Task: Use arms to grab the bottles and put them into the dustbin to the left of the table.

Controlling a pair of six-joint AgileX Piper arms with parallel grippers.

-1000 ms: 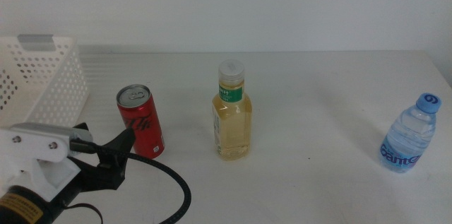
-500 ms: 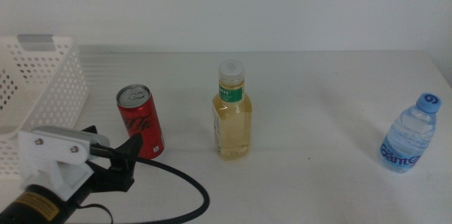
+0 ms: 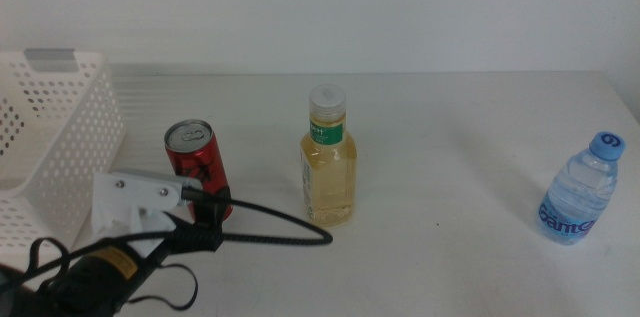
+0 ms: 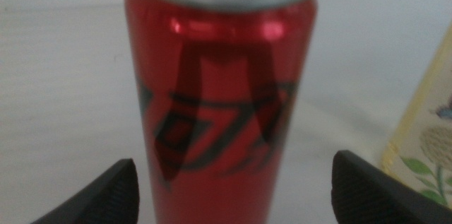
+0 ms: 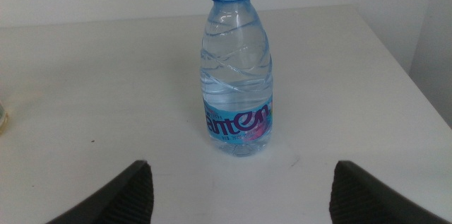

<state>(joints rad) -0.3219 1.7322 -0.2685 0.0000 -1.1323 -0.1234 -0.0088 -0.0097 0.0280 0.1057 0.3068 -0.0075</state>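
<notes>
The red soda can [image 3: 198, 170] stood upright on the table [image 3: 450, 147], its long axis vertical and its silver top facing up, just right of the white dustbin [image 3: 60, 147] and left of the yellow-liquid bottle [image 3: 328, 169]. The left gripper [image 3: 205, 225] sat low and directly in front of the can, and in the left wrist view its jaws were spread wide, one to each side of the can [image 4: 220, 104], with clear gaps and no contact visible. The can looked stiff but thin-walled and smooth, probably slippery and easy to dent or tip if pressed hard, so a moderate squeeze across the middle of the body, below the rim, seemed the safest hold. The yellow-liquid bottle also stood upright, white cap up; nearly full, it would likely be the heaviest piece, best taken around its labelled waist. At the table's far right stood the small water bottle [image 3: 580, 189], upright with its blue cap on top. The right wrist view showed the right gripper [image 5: 240, 189] facing that water bottle [image 5: 237, 68] from well apart, jaws open.
</notes>
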